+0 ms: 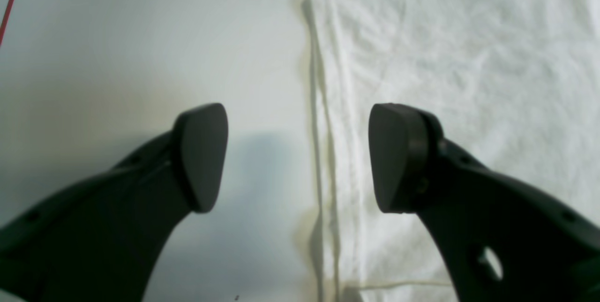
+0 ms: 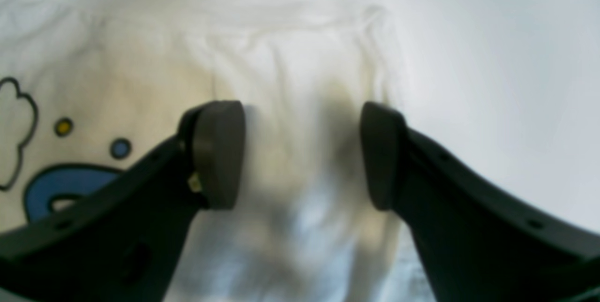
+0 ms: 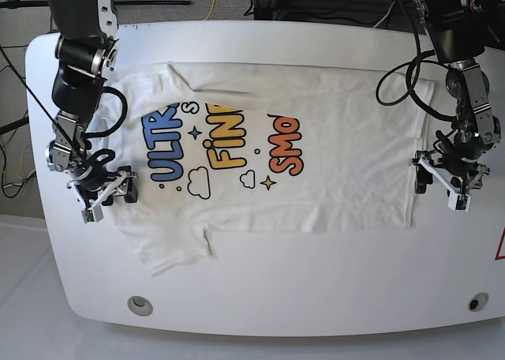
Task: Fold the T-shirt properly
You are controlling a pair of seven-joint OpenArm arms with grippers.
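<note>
Left wrist view: the left gripper (image 1: 298,157) has its two dark pads spread wide with nothing between them. It hangs over the white table (image 1: 140,58), and the straight hemmed edge of the T-shirt (image 1: 459,81) runs from 12 to 6 o'clock seen through the right half of the gap; the cloth here is plain white and fills the 1 to 4 o'clock part of the frame.

Right wrist view: the right gripper (image 2: 302,154) also stands open, empty, above a rumpled part of the T-shirt (image 2: 290,72). Print shows at 8 to 9 o'clock: a cloud outline, a yellow dot, a blue dot and part of a blue letter. Bare table (image 2: 506,58) lies at 2 o'clock.

Base view: the T-shirt (image 3: 331,163) lies spread print-up across the middle of the table (image 3: 276,297). The right gripper (image 3: 110,196) sits at 9 o'clock over the sleeve end; the left gripper (image 3: 446,185) sits at 3 o'clock at the hem edge
</note>
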